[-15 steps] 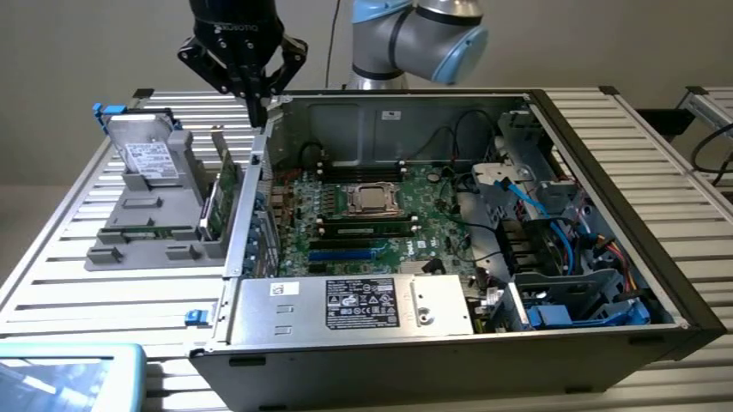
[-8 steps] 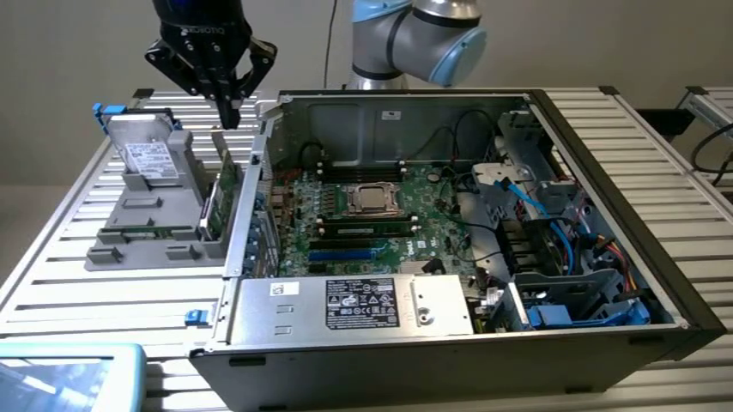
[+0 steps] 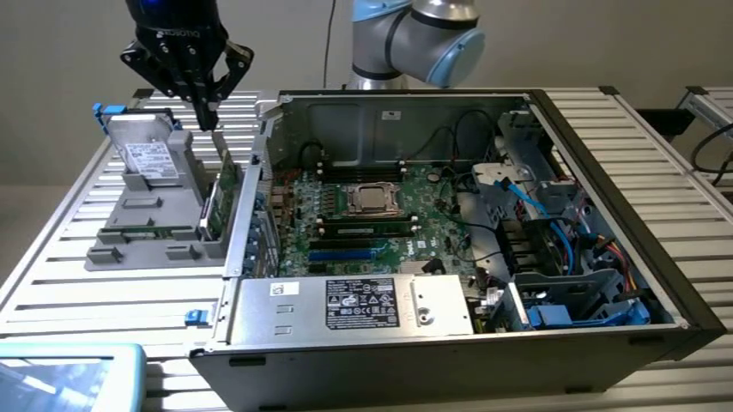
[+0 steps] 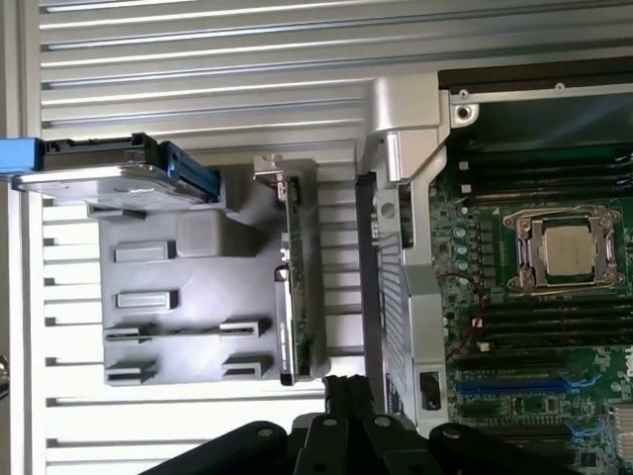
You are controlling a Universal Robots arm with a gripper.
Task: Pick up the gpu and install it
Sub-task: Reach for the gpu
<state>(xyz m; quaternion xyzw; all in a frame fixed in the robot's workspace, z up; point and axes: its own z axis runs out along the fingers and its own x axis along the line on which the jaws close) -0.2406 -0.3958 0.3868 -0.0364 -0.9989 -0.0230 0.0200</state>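
Exterior view: gpu (image 3: 227,187) (upright) below closed hand (image 3: 209,123).

No word or number can be read in full.
- Gripper (image 3: 209,125): a short line of white lettering across its black body, too small to make out.
- Power supply (image 3: 441,305): a black-and-white rating label (image 3: 360,302) with fine print and small symbols, illegible. A small white sticker (image 3: 284,289) sits beside it, also illegible.
- Hard drive (image 3: 136,129): a white label (image 3: 149,160) with grey print, unreadable.
- Computer case (image 3: 596,154): a pale sticker (image 3: 390,112) on the inner rear wall, unreadable.
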